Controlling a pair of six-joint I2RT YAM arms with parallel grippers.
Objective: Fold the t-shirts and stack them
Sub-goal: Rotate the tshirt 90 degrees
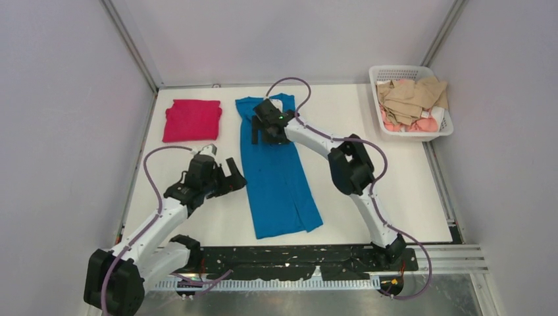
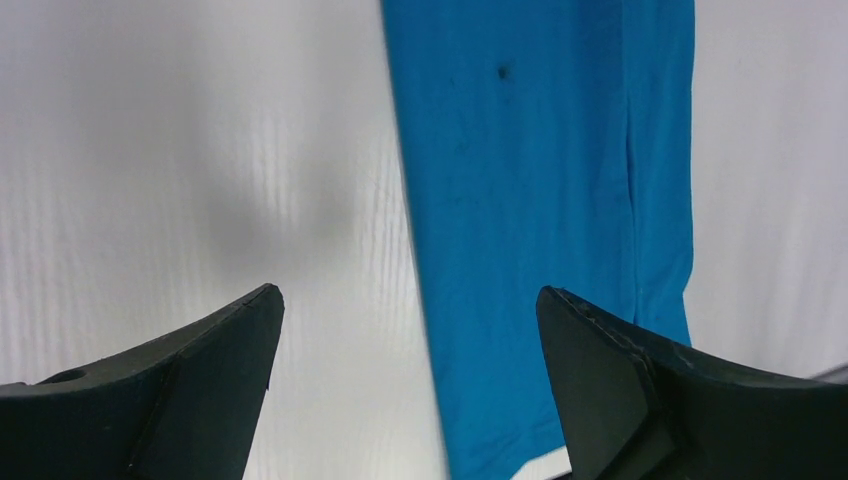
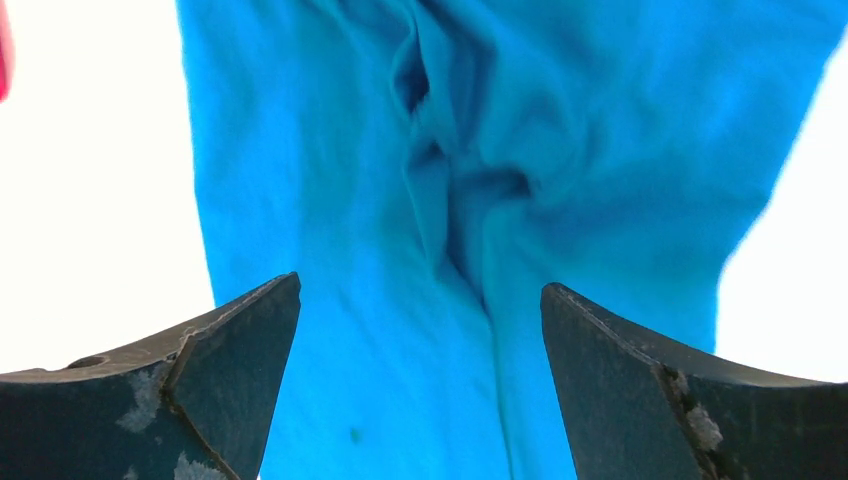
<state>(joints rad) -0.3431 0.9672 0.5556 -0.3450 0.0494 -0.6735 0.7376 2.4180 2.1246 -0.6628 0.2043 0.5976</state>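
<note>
I am holding my right pincer [image 1: 263, 137], released wide, over the collar end of the blue t-shirt [image 1: 279, 178], which is lying as a narrow strip mid-tabletop [image 1: 375, 178], and my left pincer [image 1: 235, 174], also released, beside its edge, likely readying a crosswise fold for stacking onto the folded magenta-red t-shirt [image 1: 191, 120].

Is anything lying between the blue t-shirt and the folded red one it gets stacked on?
Nothing visible. Only a bare strip of table separates the blue t-shirt from the red t-shirt. The left gripper, jaws open, sits beside the blue one, closer to the bases.
</note>
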